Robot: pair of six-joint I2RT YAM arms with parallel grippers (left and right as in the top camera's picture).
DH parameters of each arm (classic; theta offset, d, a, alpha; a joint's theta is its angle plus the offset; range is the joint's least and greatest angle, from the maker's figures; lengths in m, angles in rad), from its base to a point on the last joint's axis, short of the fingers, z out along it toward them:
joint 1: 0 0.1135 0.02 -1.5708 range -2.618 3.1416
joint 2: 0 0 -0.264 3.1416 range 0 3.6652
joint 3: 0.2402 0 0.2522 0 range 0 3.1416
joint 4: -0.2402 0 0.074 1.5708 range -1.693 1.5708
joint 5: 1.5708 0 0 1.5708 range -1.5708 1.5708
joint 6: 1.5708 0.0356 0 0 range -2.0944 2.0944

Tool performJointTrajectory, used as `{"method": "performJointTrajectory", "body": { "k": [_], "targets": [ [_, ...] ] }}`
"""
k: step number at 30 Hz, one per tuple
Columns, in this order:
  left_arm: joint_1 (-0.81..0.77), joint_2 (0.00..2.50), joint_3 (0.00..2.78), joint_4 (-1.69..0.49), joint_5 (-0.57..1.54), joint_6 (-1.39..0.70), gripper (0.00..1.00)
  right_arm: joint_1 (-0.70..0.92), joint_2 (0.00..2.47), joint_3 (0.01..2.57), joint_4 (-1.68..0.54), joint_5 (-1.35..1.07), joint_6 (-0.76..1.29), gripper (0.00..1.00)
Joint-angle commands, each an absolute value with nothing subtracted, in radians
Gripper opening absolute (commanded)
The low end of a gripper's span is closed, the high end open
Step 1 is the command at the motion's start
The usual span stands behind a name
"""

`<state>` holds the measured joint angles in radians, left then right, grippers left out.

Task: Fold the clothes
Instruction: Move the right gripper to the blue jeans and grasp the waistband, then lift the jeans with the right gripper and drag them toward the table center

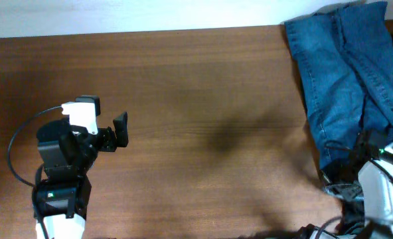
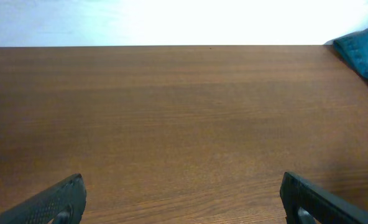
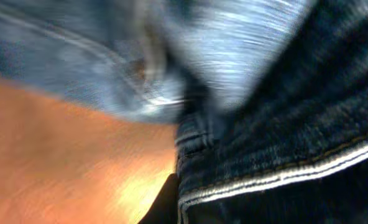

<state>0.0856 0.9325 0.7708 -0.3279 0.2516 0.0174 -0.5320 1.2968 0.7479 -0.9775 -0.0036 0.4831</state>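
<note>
1. At two o'clock on the table (image 1: 203, 99), the jeans (image 1: 342, 73) lie bunched, their far end running past the table's edge.
2. At four o'clock, my right gripper (image 1: 359, 159) is closed, apparently pinching the jeans' near edge; its own view is blurred denim.
3. At eight o'clock, my left gripper (image 1: 121, 130) stands with fingers wide apart over bare wood, well apart from the cloth.
4. Risk: a shallow pinch may slip off heavy denim when I pull. It may also catch one layer only and twist the legs. The overhanging part may drag the jeans off the table.
</note>
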Motion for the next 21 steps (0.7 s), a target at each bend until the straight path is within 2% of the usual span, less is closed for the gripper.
{"method": "performJointTrajectory", "body": {
  "k": [1,8,12,16,21],
  "targets": [
    [0.09,0.934,0.792,-0.322,0.266,0.011,0.99,-0.455,1.199,0.88,-0.968,-0.136,0.366,0.04],
    [0.09,0.934,0.792,-0.318,0.266,0.011,0.99,-0.144,1.138,1.272,-0.957,-0.207,0.213,0.04],
    [0.09,0.934,0.792,-0.283,0.266,0.01,0.99,0.074,1.186,1.443,-0.876,-0.207,0.213,0.04],
    [0.09,0.934,0.792,-0.249,0.266,0.011,1.0,0.286,1.266,1.478,-0.704,-0.206,0.214,0.04],
    [0.09,0.934,0.792,-0.239,0.266,0.01,0.99,0.461,1.441,1.478,-0.539,-0.207,0.217,0.04]
  ]
}}
